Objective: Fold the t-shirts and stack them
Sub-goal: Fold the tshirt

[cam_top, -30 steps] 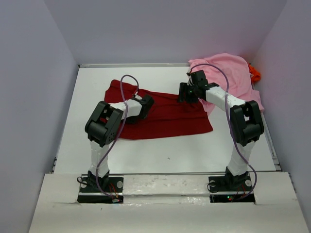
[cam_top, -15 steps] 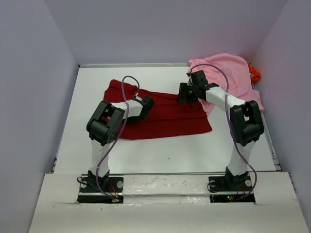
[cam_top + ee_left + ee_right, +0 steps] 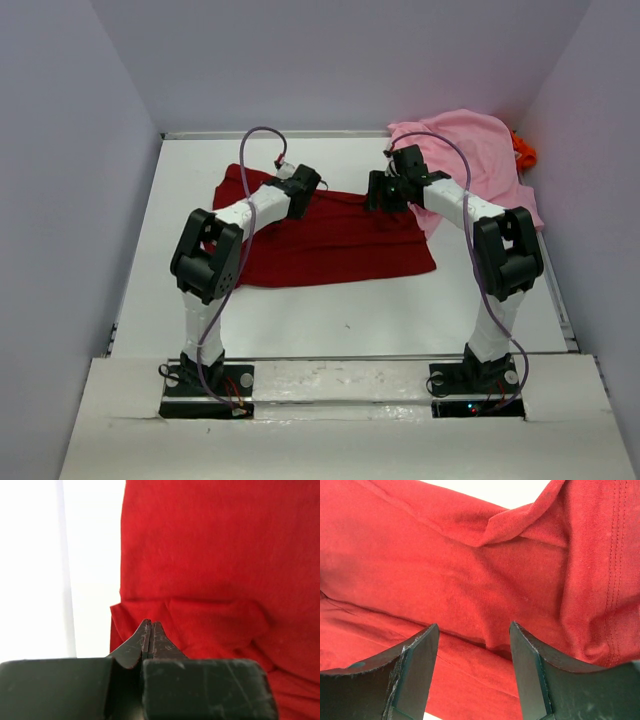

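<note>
The dark red t-shirt (image 3: 345,240) lies spread in the middle of the table, with a fold along its far edge. My left gripper (image 3: 303,183) is over its far left part; in the left wrist view its jaws (image 3: 150,625) are shut with no cloth between them, just above a wrinkle of the red shirt (image 3: 210,555). My right gripper (image 3: 378,192) is open over the shirt's far right edge, its fingers (image 3: 472,630) straddling a fold of red cloth (image 3: 470,580). The light pink t-shirt (image 3: 480,160) lies bunched at the back right. The bright orange one (image 3: 523,150) peeks out behind it.
The white table (image 3: 190,200) is walled by grey panels on the left, back and right. The pink and orange shirts fill the back right corner against the right wall. Purple cables loop above both arms.
My left gripper has moved away from me, from the middle left of the red shirt to its far edge. The right arm and the shirts have not moved.
</note>
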`<action>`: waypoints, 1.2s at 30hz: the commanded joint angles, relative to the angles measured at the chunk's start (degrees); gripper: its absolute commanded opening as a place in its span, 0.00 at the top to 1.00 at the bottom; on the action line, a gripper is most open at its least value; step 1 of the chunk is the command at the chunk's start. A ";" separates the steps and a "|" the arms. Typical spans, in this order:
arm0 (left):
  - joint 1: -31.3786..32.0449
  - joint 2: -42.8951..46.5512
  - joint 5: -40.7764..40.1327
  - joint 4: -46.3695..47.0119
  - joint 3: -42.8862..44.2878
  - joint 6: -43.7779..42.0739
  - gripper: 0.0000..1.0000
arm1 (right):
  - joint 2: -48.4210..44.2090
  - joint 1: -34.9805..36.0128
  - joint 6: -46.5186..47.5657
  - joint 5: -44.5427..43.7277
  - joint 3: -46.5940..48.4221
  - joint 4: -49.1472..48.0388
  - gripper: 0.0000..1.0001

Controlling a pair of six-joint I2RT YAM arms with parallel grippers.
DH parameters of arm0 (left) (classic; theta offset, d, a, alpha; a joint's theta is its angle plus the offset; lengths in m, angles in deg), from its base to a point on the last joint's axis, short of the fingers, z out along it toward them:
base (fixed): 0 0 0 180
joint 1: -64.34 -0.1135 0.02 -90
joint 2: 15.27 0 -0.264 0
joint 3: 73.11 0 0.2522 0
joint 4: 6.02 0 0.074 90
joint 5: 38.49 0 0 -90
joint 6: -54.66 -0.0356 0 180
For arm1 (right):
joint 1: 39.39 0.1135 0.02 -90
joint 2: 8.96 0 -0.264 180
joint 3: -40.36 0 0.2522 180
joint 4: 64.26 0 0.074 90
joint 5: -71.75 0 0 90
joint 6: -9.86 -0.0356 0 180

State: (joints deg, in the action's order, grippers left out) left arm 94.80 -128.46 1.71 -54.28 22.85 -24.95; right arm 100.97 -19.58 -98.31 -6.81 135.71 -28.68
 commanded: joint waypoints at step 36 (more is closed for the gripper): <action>-4.80 26.77 25.98 14.01 -8.97 -0.11 0.41 | 18.82 -7.06 -0.54 -5.31 31.88 9.46 0.36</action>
State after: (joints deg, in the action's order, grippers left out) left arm 88.37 -106.25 26.62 -43.44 16.42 -24.77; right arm 116.68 -22.64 -96.94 -14.37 163.95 -23.69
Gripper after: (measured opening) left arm 0.582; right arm 0.644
